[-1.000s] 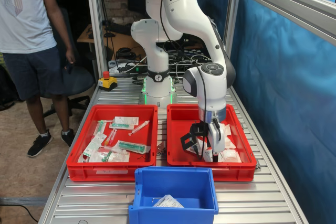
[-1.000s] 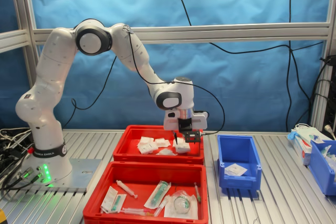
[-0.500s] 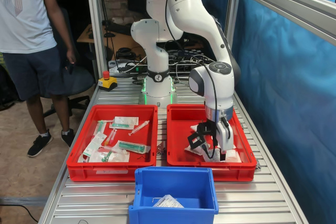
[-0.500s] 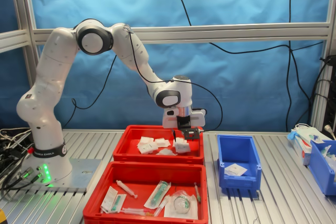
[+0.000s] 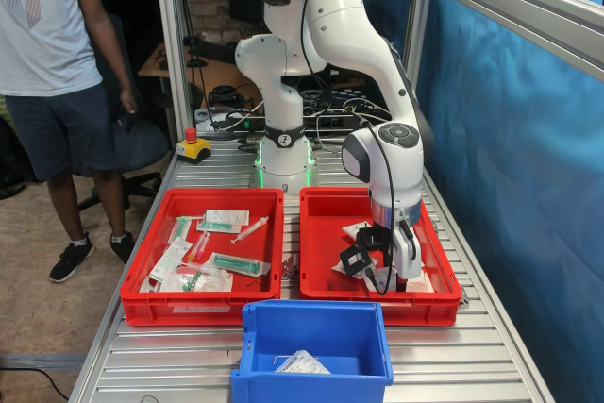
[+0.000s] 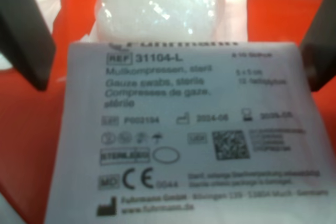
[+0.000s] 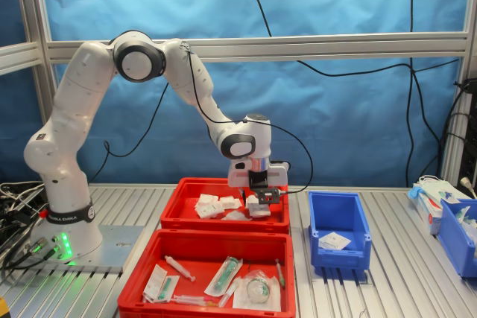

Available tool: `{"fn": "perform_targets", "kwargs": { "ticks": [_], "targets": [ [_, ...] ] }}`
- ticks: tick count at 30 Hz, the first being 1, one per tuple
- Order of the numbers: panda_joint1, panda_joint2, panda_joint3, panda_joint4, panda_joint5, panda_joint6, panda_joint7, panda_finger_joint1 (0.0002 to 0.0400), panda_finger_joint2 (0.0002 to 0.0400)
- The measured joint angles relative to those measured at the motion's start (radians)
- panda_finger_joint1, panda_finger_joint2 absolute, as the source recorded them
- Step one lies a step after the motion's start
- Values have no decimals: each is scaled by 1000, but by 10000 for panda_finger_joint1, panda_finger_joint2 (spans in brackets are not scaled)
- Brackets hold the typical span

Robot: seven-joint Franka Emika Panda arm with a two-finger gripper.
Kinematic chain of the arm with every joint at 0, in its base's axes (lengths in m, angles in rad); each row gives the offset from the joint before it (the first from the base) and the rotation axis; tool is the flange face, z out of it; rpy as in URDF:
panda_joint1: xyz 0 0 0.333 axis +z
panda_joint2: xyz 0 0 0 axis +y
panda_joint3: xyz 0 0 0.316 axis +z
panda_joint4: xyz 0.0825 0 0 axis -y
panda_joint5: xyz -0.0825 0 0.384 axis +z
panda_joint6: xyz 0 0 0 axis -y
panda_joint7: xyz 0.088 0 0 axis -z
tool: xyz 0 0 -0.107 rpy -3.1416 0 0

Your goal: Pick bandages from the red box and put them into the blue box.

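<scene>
The red box (image 5: 377,298) sits at the first exterior view's right and is the far tray in the second exterior view (image 7: 223,220). Several bandages (image 5: 415,280) lie in it. My gripper (image 5: 382,269) hangs low inside it, also seen in the second exterior view (image 7: 258,203). In the wrist view the gripper (image 6: 173,40) is open, its dark fingers (image 6: 23,30) standing on either side of a white bandage packet (image 6: 184,145) with a printed label. The blue box (image 5: 316,339) stands in front of the trays and holds one bandage (image 5: 302,362), as the second exterior view shows (image 7: 334,240).
A second red tray (image 5: 203,307) with syringe packages (image 5: 236,264) sits beside the red box. A person (image 5: 57,63) stands at the first exterior view's left. A red stop button (image 5: 192,143) is near the arm's base. Another blue bin (image 7: 458,236) stands at the second exterior view's right.
The arm's wrist has shifted toward the first exterior view's right and sunk a little lower over the bandages in the red box. The gripper stays open.
</scene>
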Motion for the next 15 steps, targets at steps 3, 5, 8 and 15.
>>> {"fn": "perform_targets", "kwargs": {
  "ticks": [3, 5, 8, 15],
  "targets": [
    [0, 2, 0, 0, 0, 0, 0, 400, 400],
    [0, 3, 0, 0, 0, 0, 0, 400, 400],
    [1, 4, -1, 0, 0, 0, 0, 400, 400],
    [1, 4, -12, 4, 0, 0, 0, 400, 400]
  ]
}}
